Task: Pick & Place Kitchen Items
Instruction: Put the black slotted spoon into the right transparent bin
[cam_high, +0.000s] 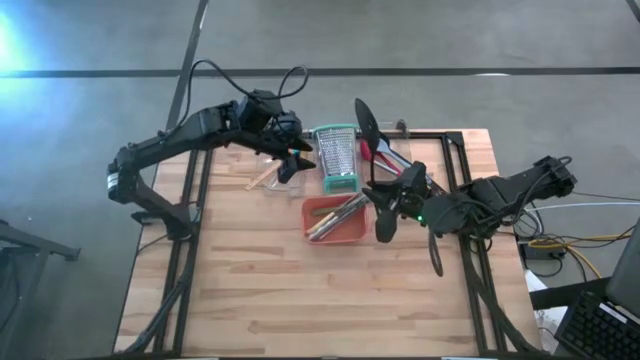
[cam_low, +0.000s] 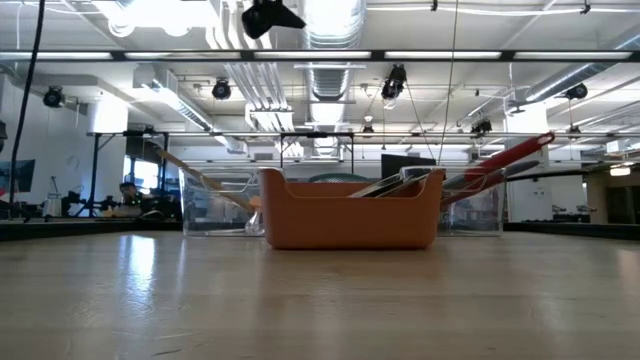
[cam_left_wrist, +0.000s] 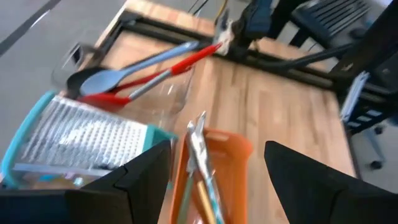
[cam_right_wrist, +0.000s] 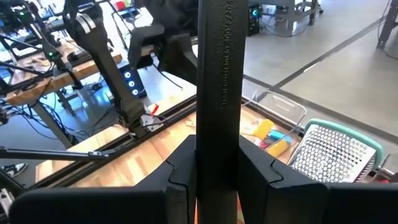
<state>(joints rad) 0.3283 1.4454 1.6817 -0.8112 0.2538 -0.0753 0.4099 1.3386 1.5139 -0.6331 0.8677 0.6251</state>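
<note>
A black utensil is clamped by the right end effector; the left end effector, fingers apart, is held beside the grater.

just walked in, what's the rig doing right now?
Sorting kitchen utensils. The right gripper is shut on a long black utensil, holding it just right of the orange tray, which already holds several tools. The left gripper is open and empty, above the clear bin left of the steel grater. A red spatula and a grey spoon sit in another clear bin to the grater's right.
</note>
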